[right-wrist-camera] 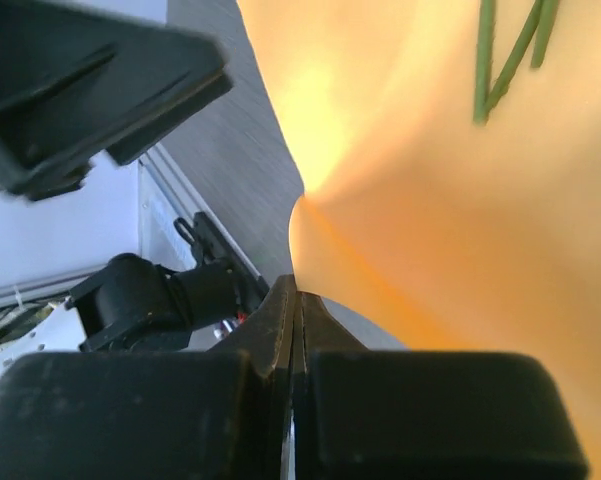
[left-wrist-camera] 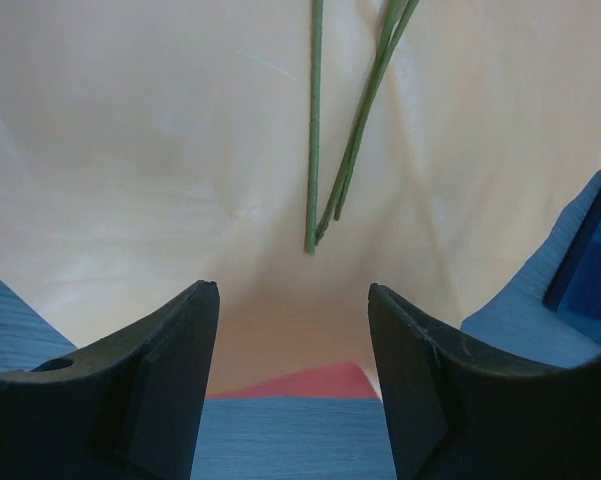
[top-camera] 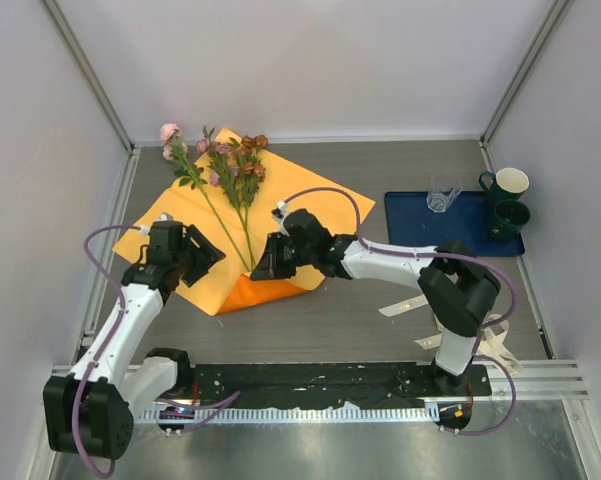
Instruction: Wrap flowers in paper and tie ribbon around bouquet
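Wrapping barely begun: flowers (top-camera: 225, 175) lie on the paper (top-camera: 180, 215) on the table (top-camera: 380, 170), right fingers (right-wrist-camera: 265, 335) clamped on its near edge, left fingers (left-wrist-camera: 170, 370) apart over it, ribbon (top-camera: 402, 306) untouched.
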`<act>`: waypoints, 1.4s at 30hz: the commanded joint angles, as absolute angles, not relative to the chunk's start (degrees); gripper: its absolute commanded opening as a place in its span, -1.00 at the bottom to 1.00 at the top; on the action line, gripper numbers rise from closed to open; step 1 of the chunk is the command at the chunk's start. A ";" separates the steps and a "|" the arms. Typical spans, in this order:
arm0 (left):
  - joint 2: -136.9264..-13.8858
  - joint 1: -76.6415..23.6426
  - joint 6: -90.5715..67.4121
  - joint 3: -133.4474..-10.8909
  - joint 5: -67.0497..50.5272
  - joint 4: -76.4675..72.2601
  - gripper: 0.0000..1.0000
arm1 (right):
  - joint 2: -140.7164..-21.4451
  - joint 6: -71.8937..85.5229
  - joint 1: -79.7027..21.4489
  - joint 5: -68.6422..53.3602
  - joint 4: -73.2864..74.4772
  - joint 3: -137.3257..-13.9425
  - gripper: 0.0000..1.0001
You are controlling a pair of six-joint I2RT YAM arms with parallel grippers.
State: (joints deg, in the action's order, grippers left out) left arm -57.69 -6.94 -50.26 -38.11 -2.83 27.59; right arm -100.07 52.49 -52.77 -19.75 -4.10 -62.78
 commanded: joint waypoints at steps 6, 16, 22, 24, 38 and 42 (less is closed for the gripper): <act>-49.04 -6.59 -49.13 -39.20 -1.40 32.52 0.31 | -115.11 38.50 -45.54 -26.62 8.16 -84.80 -1.00; -48.87 -6.59 -49.48 -38.06 -3.43 31.82 0.30 | -126.38 32.96 -42.10 -33.30 9.58 -99.21 -1.00; -48.34 -6.59 -49.92 -37.35 -4.13 31.38 0.29 | -130.42 30.94 -40.61 -35.50 9.58 -105.28 -1.00; -48.34 -6.68 -50.18 -37.18 -4.39 31.29 0.28 | -132.27 30.32 -40.17 -36.73 9.75 -106.78 -1.00; -47.81 -6.59 -52.12 -34.02 -6.85 29.18 0.21 | -140.80 26.46 -37.71 -42.71 10.20 -119.26 -1.00; -48.51 -6.59 -52.47 -33.22 -7.82 28.21 0.21 | -142.91 26.10 -37.71 -45.61 10.02 -123.12 -1.00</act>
State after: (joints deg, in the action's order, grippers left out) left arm -48.49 -6.94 -51.86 -33.78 -5.98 31.51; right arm -142.26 27.68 -37.60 -41.19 11.38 -117.91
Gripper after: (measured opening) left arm 0.606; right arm 0.027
